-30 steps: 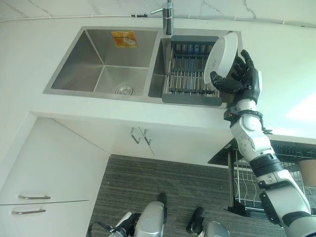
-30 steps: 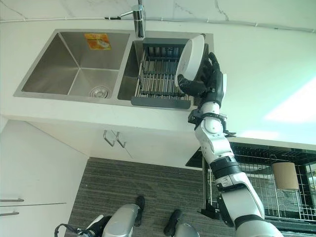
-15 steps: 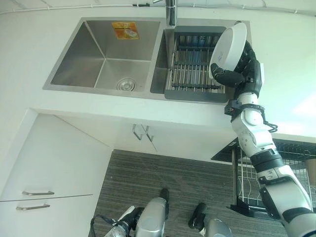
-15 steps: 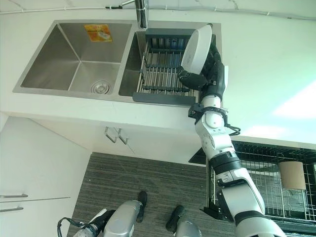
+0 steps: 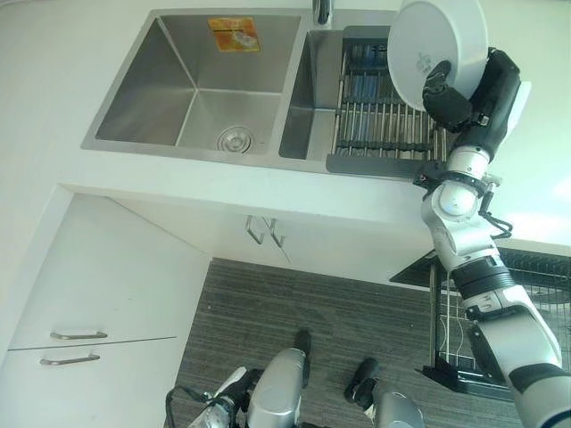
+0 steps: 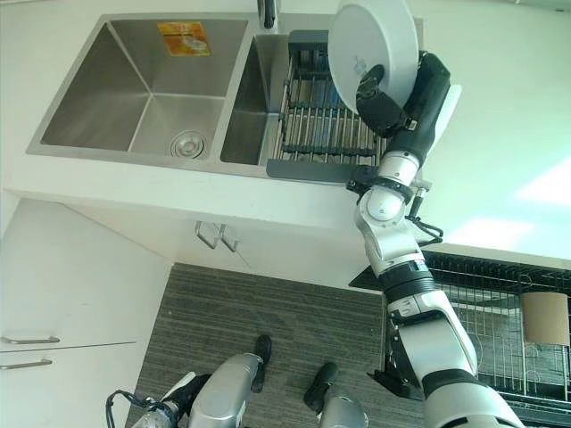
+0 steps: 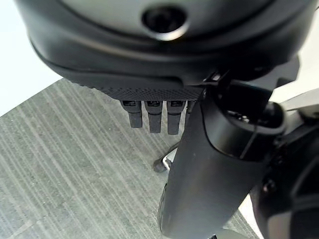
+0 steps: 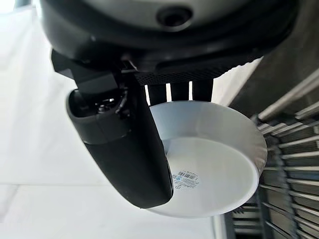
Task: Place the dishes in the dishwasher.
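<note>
**Holding a white dish above the sink rack**

We see the right hand (image 5: pixel 471 94) raised over the right-hand basin of a double steel sink (image 5: pixel 192 85), gripping a round white dish (image 5: pixel 437 45). The dish is tilted so that its flat underside faces the head camera; a small printed label (image 8: pixel 185 177) sits on that underside. In the right wrist view we see the thumb (image 8: pixel 127 149) pressed across the dish's base while the fingers (image 8: pixel 179 92) pass behind its rim, so the hand pinches the dish between thumb and fingers. The dish is clear of the countertop and touches only the hand.

Beneath the dish, a dark-framed wire draining rack (image 5: pixel 379 134) fills the right basin. The left basin is bare steel with a round drain (image 5: pixel 234 139) at its near right corner and a yellow sticker (image 5: pixel 234 34) on its far wall. The base of the tap (image 5: pixel 323 9) stands at the far edge between the two basins. The sink is set in a white countertop (image 5: pixel 53 80).

Below the countertop's near right edge we see an open dishwasher with a pulled-out wire basket (image 6: pixel 500 339); a tan cylindrical object (image 6: pixel 544 319) stands in it. White cabinets with metal handles (image 5: pixel 78 335) lie at the lower left.

In the left wrist view, the left hand (image 7: pixel 154 114) hangs over grey striped flooring (image 7: pixel 65 169) with its fingers straight and nothing in them.
</note>
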